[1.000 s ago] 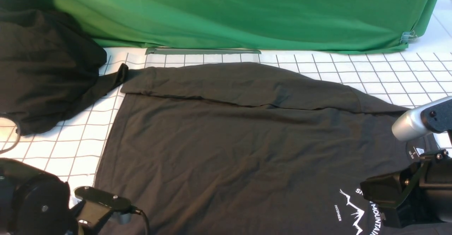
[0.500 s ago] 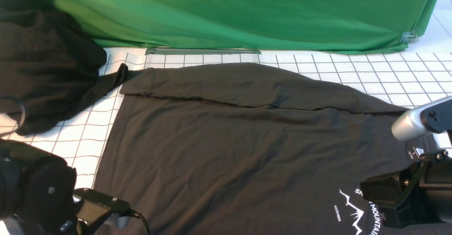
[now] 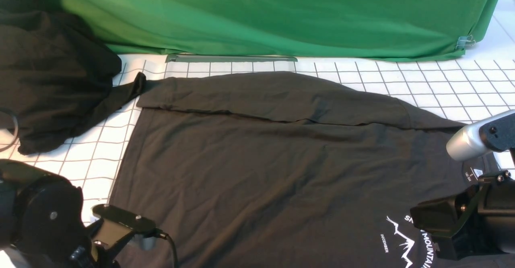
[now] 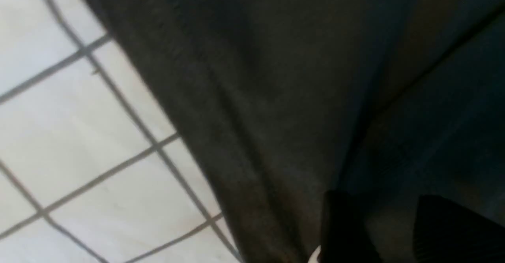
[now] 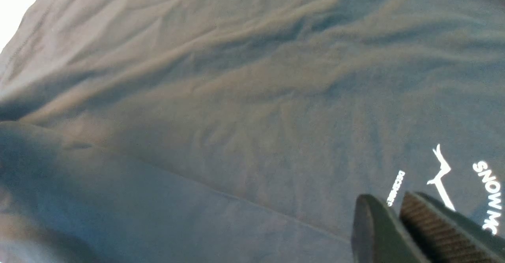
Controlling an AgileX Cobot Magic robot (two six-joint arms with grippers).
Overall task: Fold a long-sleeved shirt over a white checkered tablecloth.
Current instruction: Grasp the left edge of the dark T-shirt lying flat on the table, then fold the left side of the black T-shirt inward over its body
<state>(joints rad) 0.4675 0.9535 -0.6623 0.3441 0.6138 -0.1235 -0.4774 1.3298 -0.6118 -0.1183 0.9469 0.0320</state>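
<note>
**Hidden, cropped, unclear**

Long-sleeved shirt [image 3: 261, 171]: the part toward the surface's near edge runs out of the front view. Chest print [image 3: 404, 240] is cut off there and partly covered by the right arm [image 3: 462, 219]. Neck label [image 3: 474, 173]: small, but the size S is readable. White checkered tablecloth [image 3: 442, 83]: middle hidden under the shirt. Black heap [image 3: 52, 79], far left corner: cropped. Left claw [image 4: 388, 211]: blurred dark stubs, grip on the cloth unclear.

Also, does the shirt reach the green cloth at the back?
No, a strip of white checkered tablecloth shows between the long-sleeved shirt and the green cloth.
</note>
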